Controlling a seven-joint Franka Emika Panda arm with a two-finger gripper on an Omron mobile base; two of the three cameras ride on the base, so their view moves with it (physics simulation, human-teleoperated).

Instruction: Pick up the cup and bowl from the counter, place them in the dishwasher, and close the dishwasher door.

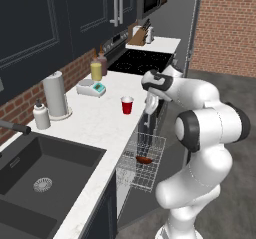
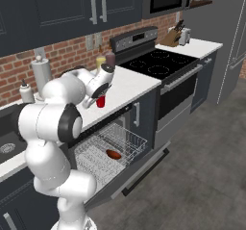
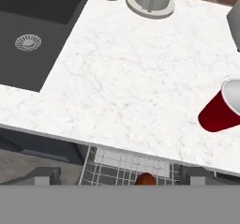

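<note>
Cup [image 1: 127, 104] upright on counter [image 1: 95, 125], paper towel roll [image 1: 56, 95] and bottles [image 1: 98, 66] behind; tool state unclear

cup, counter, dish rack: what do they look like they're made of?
Cup: probably plastic; even red outside, white rim and inside, matte.
Counter: looks like stone, marble or quartz; white with faint grey veining, clearest in the hand view.
Rack: silver wire, probably metal; thin open grid with the bowl lying in it.

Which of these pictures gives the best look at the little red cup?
The left base view: the cup stands whole on the counter. The hand view cuts it at the edge; in the right base view the arm partly hides it.
</note>
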